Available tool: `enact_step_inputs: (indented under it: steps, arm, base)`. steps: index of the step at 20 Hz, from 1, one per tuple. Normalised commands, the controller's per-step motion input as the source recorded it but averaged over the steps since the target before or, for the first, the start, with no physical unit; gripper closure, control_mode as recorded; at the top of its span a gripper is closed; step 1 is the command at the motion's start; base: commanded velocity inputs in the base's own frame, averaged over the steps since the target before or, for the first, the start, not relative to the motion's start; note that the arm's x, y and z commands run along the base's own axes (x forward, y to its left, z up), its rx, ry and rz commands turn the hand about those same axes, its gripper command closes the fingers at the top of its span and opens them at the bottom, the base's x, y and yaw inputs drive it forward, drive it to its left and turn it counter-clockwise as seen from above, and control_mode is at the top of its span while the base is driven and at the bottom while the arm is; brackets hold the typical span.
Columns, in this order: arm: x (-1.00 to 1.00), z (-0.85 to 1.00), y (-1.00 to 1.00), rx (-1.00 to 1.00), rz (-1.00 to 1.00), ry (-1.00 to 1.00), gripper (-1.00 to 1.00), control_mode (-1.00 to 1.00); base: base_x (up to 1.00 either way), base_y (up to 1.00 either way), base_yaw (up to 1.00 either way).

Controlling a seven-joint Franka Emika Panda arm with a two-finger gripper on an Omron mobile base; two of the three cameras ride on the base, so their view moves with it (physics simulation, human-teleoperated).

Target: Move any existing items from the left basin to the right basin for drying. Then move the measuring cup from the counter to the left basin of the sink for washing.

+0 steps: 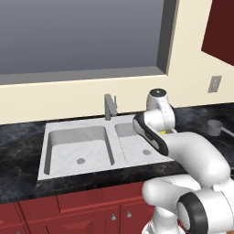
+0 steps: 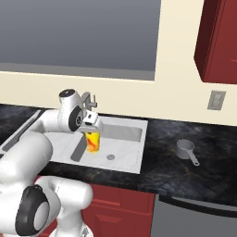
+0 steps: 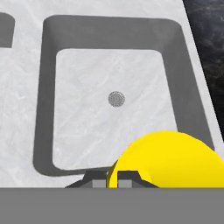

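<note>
My gripper (image 2: pixel 90 133) is shut on the yellow cup (image 2: pixel 93 141), which hangs upright over the right basin (image 2: pixel 124 149), above its floor. In the hand view the yellow cup (image 3: pixel 175 159) bulges at the bottom right, over the right basin (image 3: pixel 109 65) and short of its drain. A sliver of the yellow cup (image 1: pixel 163 131) peeks out behind my arm. The left basin (image 1: pixel 68 153) holds nothing. On the counter (image 2: pixel 176 171) right of the sink sits the grey measuring cup (image 2: pixel 185 149), handle toward the front right; the measuring cup (image 1: pixel 215 127) lies at the far right.
The grey faucet (image 1: pixel 109 106) stands behind the sink's divider. A wall outlet (image 2: pixel 215 100) sits above the counter at right, below a red upper cabinet (image 2: pixel 217 41). Red cabinets (image 1: pixel 68 210) run under the counter.
</note>
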Motion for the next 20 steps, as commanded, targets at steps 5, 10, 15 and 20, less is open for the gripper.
enact_step_inputs:
  steps: [5, 10, 15, 20]
  arm:
    - [0.08, -0.25, -0.39, 0.02, 0.06, 0.01, 1.00, -1.00]
    - [0.22, -0.36, -0.25, 0.01, 0.10, 0.00, 1.00, -1.00]
    - [0.30, -0.34, -0.18, 0.00, 0.10, 0.00, 1.00, -1.00]
    - [0.28, -0.29, -0.16, 0.00, 0.08, 0.00, 1.00, -1.00]
  base:
    - [0.00, 0.00, 0.00]
    - [0.00, 0.00, 0.00]
    - [0.00, 0.00, 0.00]
    - [0.00, 0.00, 0.00]
